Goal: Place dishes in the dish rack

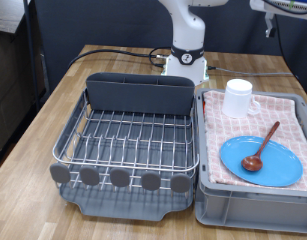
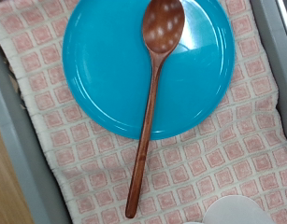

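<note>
Spoon [image 2: 154, 103] rests bowl-down on the plate [image 2: 106, 70] inside the cloth-lined bin [image 1: 255, 205], its handle running towards 1 o'clock in the exterior view; the pincer is probably overhead, its state untellable.
</note>
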Controlling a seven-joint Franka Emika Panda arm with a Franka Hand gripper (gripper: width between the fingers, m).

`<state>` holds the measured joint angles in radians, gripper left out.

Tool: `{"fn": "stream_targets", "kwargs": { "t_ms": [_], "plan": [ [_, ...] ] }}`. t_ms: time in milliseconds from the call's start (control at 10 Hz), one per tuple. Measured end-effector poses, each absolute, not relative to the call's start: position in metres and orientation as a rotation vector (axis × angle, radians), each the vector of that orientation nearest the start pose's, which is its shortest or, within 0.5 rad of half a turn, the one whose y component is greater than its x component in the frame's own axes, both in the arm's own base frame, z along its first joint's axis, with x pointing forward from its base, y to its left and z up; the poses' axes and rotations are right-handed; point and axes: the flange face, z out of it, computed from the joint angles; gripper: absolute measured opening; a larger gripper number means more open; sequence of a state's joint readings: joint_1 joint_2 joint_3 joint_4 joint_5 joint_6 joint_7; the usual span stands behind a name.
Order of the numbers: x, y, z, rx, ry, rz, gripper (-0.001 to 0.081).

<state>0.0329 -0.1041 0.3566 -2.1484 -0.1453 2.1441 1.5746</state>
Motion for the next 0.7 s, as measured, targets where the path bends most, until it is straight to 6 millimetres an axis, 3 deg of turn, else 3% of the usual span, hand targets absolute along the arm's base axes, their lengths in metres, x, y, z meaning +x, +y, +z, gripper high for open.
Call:
{"fn": "stream_targets", "kwargs": {
  "t_ms": [300, 700],
  "plan": [
    [0.483, 0.201, 0.414, -2.687, 1.617, -0.315, 0.0803],
    [0.489, 0.202, 0.404, -2.711, 1.533, -0.322, 0.0803]
  ]
}}
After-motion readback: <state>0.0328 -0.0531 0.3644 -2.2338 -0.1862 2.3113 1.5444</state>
